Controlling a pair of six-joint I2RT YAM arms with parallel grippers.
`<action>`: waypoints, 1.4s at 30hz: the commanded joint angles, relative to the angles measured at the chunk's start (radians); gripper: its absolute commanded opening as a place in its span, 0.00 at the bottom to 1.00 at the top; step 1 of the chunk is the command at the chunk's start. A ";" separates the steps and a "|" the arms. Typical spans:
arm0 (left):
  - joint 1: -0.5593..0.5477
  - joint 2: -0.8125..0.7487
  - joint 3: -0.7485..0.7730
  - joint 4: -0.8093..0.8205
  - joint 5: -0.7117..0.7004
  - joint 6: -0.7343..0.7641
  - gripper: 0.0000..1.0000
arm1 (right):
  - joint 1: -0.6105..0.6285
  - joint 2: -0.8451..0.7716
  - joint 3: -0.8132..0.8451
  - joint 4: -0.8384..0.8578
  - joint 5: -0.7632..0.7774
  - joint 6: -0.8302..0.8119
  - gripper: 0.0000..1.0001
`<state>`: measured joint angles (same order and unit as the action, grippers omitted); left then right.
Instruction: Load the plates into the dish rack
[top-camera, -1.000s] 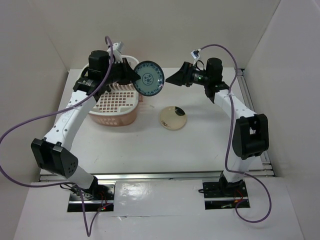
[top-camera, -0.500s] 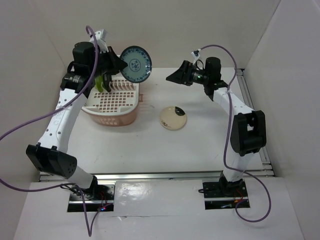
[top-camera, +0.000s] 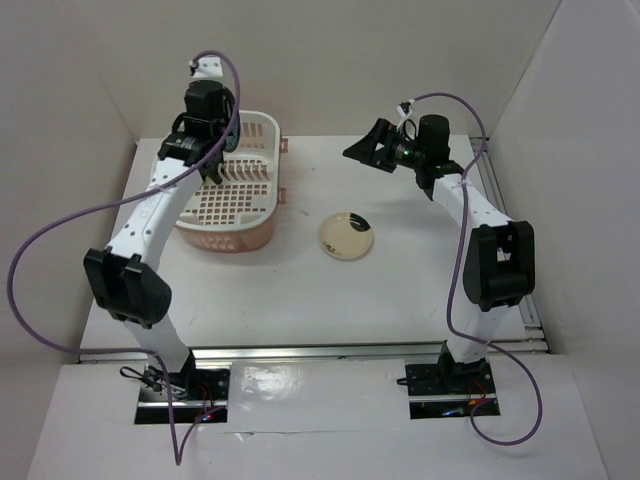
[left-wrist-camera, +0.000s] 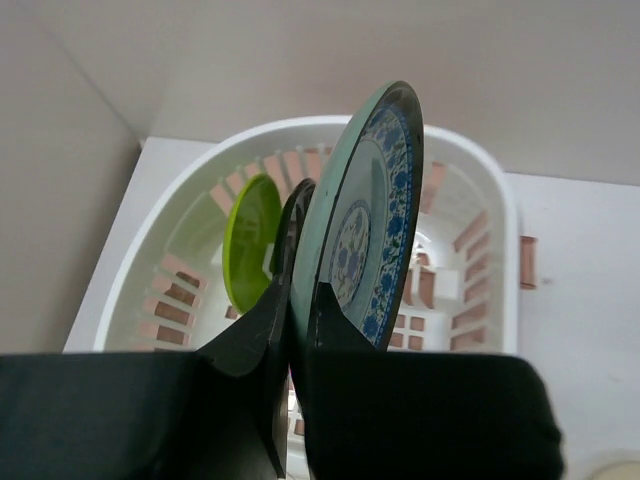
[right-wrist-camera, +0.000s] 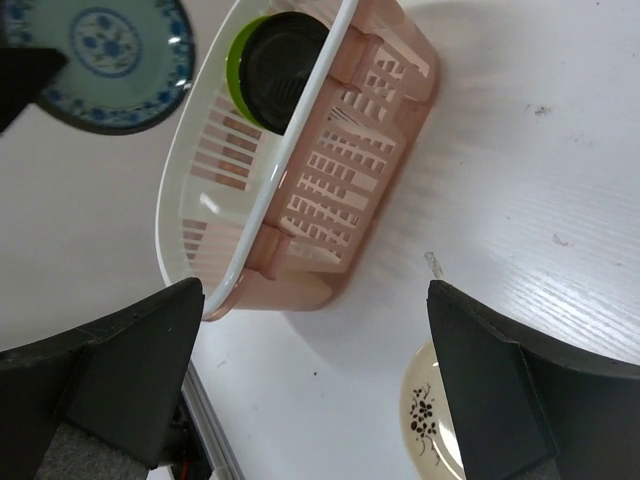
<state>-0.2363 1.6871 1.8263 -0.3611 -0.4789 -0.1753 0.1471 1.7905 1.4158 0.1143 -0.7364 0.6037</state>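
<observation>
My left gripper (left-wrist-camera: 300, 292) is shut on the lower rim of the dark teal-blue patterned plate (left-wrist-camera: 365, 230), which stands on edge over the pale pink dish rack (left-wrist-camera: 503, 210). Inside the rack a lime green plate (left-wrist-camera: 249, 240) stands upright, with a black plate (left-wrist-camera: 288, 225) beside it. From above, the left gripper (top-camera: 210, 158) hangs over the rack (top-camera: 270, 126). The cream plate (top-camera: 346, 236) lies flat on the table, right of the rack. My right gripper (right-wrist-camera: 315, 290) is open and holds nothing, in the air above the table behind the cream plate (right-wrist-camera: 430, 420).
White walls close in the table on the left, back and right. The left arm's purple cable (top-camera: 60, 240) loops out to the left. A metal rail (top-camera: 320, 350) runs along the table's near edge.
The left arm has swung left with the teal-blue plate, from beside the rack's right rim to over its inside, turning the plate edge-on. The right arm has barely moved.
</observation>
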 joint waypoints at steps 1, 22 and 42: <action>-0.015 0.084 0.011 0.126 -0.185 0.129 0.00 | 0.005 -0.006 0.038 -0.005 0.011 -0.016 1.00; 0.006 0.335 0.076 0.266 -0.253 0.228 0.00 | 0.005 0.110 0.078 0.087 -0.075 0.074 1.00; 0.025 0.405 0.077 0.255 -0.164 0.184 0.00 | 0.005 0.150 0.107 0.096 -0.115 0.074 1.00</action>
<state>-0.2161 2.0895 1.8706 -0.1562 -0.6476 0.0254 0.1478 1.9350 1.4685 0.1493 -0.8318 0.6830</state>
